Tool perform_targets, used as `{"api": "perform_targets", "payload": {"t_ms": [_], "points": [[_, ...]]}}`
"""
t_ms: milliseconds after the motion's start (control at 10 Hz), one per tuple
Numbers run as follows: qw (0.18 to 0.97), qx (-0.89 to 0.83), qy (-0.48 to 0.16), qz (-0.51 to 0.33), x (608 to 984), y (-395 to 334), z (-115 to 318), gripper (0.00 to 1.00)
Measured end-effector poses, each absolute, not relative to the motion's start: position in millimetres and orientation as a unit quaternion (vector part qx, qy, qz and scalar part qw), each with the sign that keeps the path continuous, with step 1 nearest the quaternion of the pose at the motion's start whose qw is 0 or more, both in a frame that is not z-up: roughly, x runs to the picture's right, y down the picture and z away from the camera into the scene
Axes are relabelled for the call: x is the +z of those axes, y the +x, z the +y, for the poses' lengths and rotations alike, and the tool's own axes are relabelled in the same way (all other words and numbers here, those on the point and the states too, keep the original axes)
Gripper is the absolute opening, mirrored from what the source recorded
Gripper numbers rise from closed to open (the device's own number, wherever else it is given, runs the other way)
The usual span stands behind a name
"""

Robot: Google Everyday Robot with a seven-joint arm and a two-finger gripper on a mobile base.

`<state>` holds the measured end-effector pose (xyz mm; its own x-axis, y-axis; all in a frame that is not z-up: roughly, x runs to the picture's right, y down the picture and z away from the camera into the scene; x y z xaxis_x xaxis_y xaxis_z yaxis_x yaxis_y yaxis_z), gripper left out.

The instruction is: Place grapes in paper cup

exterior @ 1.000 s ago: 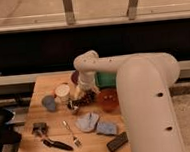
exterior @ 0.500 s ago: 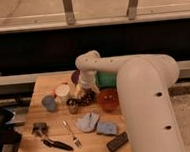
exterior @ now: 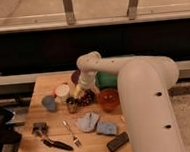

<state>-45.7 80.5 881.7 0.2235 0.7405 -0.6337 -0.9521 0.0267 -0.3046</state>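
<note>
Gripper (exterior: 80, 94) spread wide, near the table's (exterior: 48, 82) far edge, at the grapes (exterior: 88, 97); contact unclear. Paper cup (exterior: 62, 91) just beside them.

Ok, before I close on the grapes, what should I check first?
1. Claw open: ok.
2. Claw low at the grapes, by their far edge: ok.
3. Grapes centred in the claw: cannot tell.
4. Paper cup upright, just left of the claw: ok.
5. Room inside the paper cup: cannot tell.
6. Metal cup clear of the grasp: not ok, it stands close in front of the claw.
</note>
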Motion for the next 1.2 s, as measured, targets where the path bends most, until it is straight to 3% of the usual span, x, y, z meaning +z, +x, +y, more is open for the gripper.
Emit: {"api": "perform_targets", "payload": {"t_ms": [500, 1200], "points": [[0.698, 0.612, -0.349, 0.131, 863.8, -41.4, 75.8, 0.80], [0.698, 0.605, -0.350, 0.152, 887.9, -46.6, 82.4, 0.80]]}}
